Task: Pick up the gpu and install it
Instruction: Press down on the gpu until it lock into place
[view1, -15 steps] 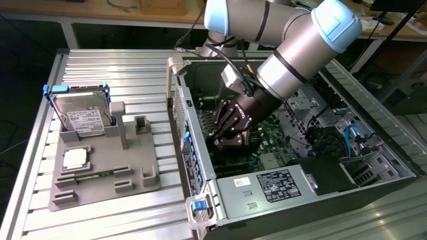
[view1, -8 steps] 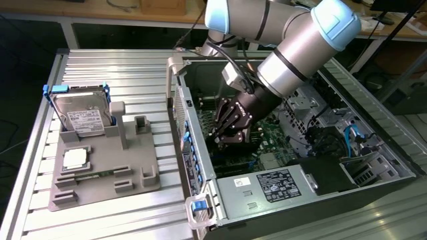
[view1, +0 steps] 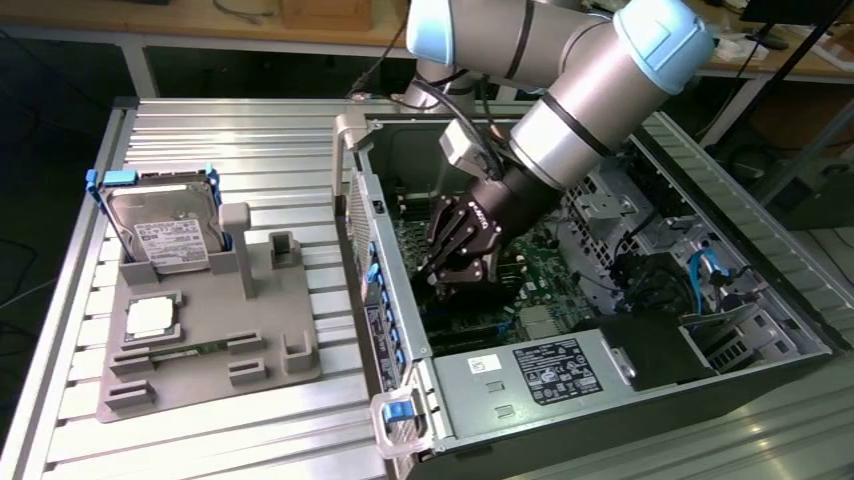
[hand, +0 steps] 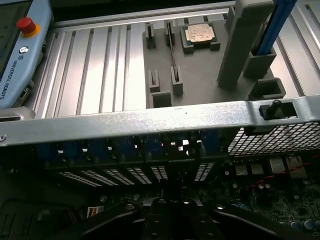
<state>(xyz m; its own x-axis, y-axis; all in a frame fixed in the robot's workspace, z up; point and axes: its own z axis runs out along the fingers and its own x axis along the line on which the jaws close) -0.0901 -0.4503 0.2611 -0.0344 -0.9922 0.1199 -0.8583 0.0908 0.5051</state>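
Reaching down into the open computer case (view1: 587, 330), the end effector (view1: 451, 278) is closed, its dark fingers (hand: 165, 220) low over the green board near the rear slot covers (hand: 135, 172). Whether the gpu sits between them I cannot tell. Beside the case, on the ribbed metal tabletop (view1: 200, 130), a grey holder (view1: 200, 340) carries a hard drive (view1: 167, 235). Wooden benches stand behind.
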